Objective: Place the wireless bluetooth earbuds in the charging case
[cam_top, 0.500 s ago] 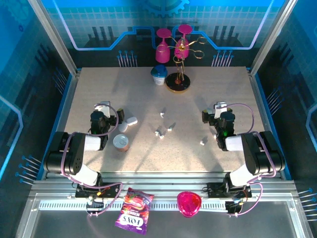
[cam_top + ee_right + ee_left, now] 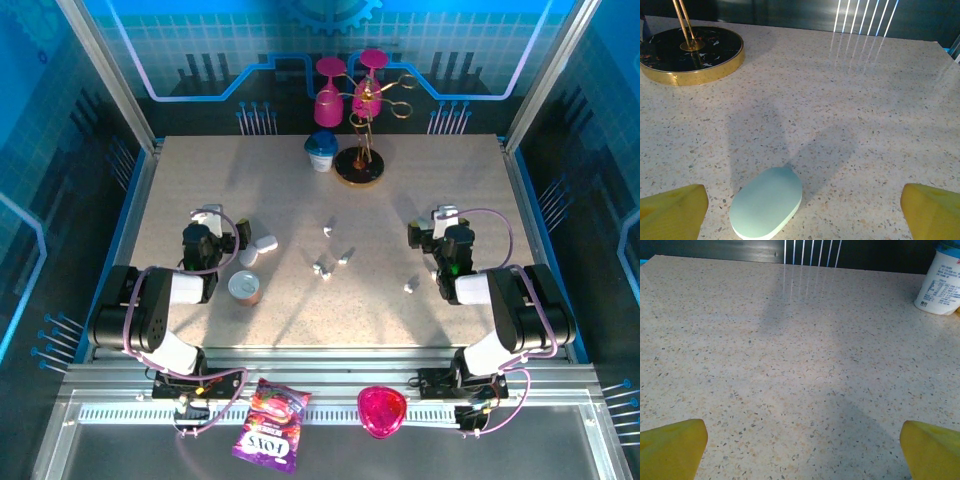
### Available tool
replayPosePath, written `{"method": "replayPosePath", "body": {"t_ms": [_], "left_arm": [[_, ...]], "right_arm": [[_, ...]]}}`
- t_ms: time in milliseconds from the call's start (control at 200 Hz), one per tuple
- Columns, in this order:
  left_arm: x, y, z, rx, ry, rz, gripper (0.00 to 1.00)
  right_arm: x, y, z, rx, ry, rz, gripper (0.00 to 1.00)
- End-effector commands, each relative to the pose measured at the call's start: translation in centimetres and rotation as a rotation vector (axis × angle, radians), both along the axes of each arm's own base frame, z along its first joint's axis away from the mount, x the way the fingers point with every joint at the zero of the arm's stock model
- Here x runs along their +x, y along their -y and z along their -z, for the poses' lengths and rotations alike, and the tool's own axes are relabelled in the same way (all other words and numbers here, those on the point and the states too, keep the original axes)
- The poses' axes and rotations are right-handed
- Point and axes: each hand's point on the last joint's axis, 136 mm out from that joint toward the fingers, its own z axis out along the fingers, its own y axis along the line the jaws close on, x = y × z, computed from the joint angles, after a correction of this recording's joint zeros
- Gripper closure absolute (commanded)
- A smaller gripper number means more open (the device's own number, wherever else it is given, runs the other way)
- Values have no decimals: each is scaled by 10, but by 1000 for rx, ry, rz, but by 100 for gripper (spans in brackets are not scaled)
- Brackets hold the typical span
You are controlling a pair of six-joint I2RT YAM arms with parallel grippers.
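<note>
A speckled beige surface sits inside a blue-lit enclosure, with two black robot arms mounted at its near edge. The left arm rests by the near-left corner and the right arm by the near-right corner, both folded low and reaching towards the far edge. In the left wrist view, the left end effector has its yellow fingertips spread wide apart over bare surface, holding nothing. In the right wrist view, the right end effector is likewise spread wide and holds nothing. A pale oval case lies flat on the surface between its fingers, nearer its left one and touching neither. At the middle of the far edge stands a gold stand on a round black base, with two pink wine glasses hanging upside down from it. On the metal rail in front of the near edge lie a purple snack packet and a pink heart-shaped dish. A small can stands upright near the left arm. A white cup with a blue lid stands just left of the stand's base. Two small white rounded cases lie side by side just right of the left arm's wrist. The wireless bluetooth earbuds are tiny white pieces lying loose on the bare surface around its middle, between the two arms, with one set apart nearer the right arm.
</note>
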Motion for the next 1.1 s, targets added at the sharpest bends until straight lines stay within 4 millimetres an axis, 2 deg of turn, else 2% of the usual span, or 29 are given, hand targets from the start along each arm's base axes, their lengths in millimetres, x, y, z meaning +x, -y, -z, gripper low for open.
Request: {"method": "replayPosePath", "body": {"t_ms": [0,425,550,735,830,931,1031,1096], "left_arm": [[4,4,-2,18,11,27,1],[2,4,-4,19,18,25,1],[-1,4,-16,34,38,14,1],[-10,18,-39,77,-35,53,1],[-17,28,-52,100,-74,93,1],[-26,39,-60,104,-152,150,1],[-36,48,-61,122,-265,210,1],[-42,58,-56,139,-346,270,1]], "right_arm": [[4,1,-7,-11,32,12,0],[4,1,-7,-10,30,8,0],[1,1,-11,-16,59,10,0],[-13,0,-36,-19,99,10,0],[-19,-8,-50,-22,90,-30,0],[-25,-26,-65,-51,73,-104,0],[-32,-51,-76,-77,60,-200,0],[-38,-75,-83,-78,58,-289,0]]}}
